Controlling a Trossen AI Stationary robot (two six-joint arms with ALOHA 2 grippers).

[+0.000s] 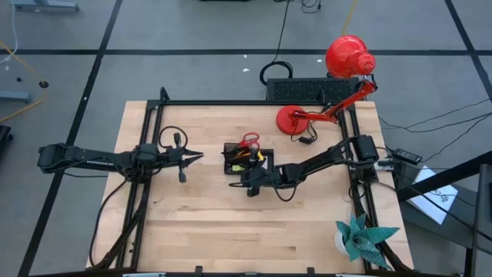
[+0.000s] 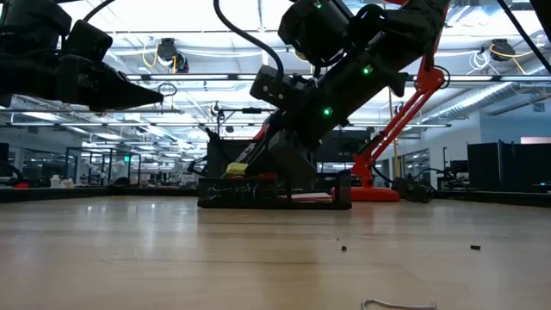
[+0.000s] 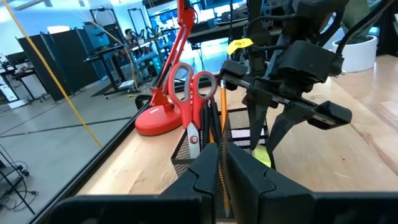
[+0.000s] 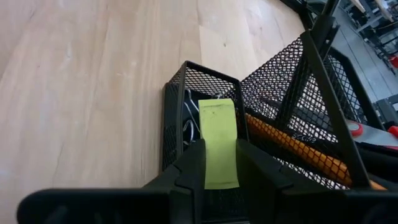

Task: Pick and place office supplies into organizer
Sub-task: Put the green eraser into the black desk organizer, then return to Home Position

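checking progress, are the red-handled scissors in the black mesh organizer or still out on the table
In. The red-handled scissors stand upright in the black mesh organizer, handles up, beside the orange pencils; the high view shows the red handles at its far edge.

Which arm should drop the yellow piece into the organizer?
Right. The right end effector is part open around the yellow piece, directly over a compartment of the black mesh organizer. The left end effector hangs shut off to the organizer's side, holding nothing.

Black wire-mesh organizer (image 4: 205, 99), matt yellow paper note (image 4: 219, 140), smooth pale wood table (image 4: 93, 74).
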